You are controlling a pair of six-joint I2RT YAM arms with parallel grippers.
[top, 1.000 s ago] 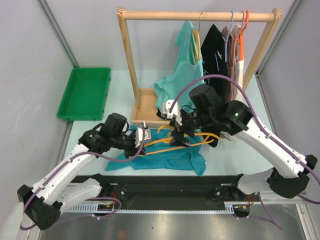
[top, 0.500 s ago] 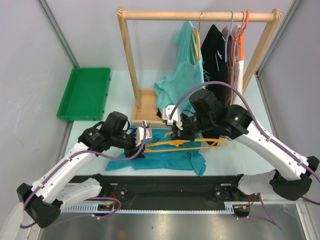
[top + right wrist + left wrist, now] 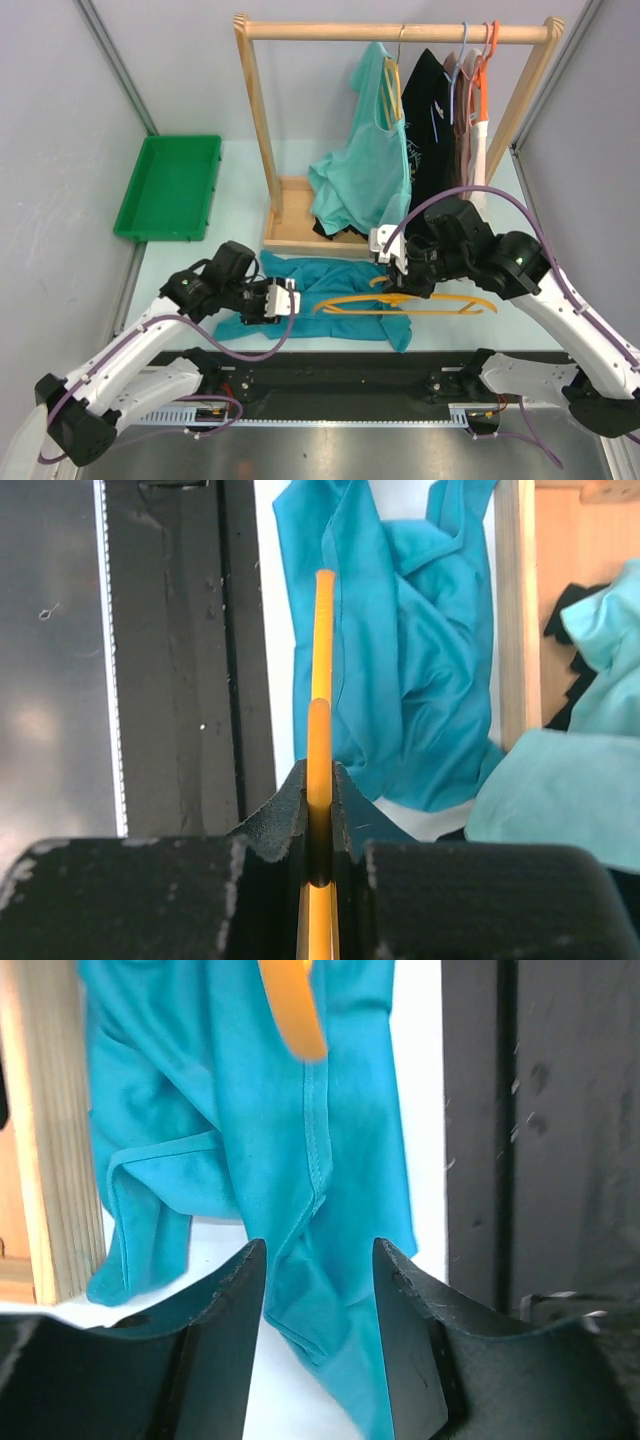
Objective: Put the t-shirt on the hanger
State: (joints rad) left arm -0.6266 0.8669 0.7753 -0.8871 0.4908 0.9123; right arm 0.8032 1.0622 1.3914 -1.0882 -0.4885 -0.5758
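The teal-blue t-shirt lies crumpled on the table in front of the rack. My right gripper is shut on the yellow-orange hanger, which it holds level over the shirt's right part. In the right wrist view the hanger runs straight out from between the shut fingers, with the t-shirt below. My left gripper stands open at the shirt's left side. In the left wrist view a fold of the t-shirt lies between its spread fingers, and the hanger's tip shows above.
A wooden rack stands at the back with a mint-green shirt, a black shirt and other hangers on it. Its wooden base borders the t-shirt. A green tray is at the far left. A black rail lines the near edge.
My right gripper has shut on the hanger and carried it to the right. My left gripper has opened and moved down a little.
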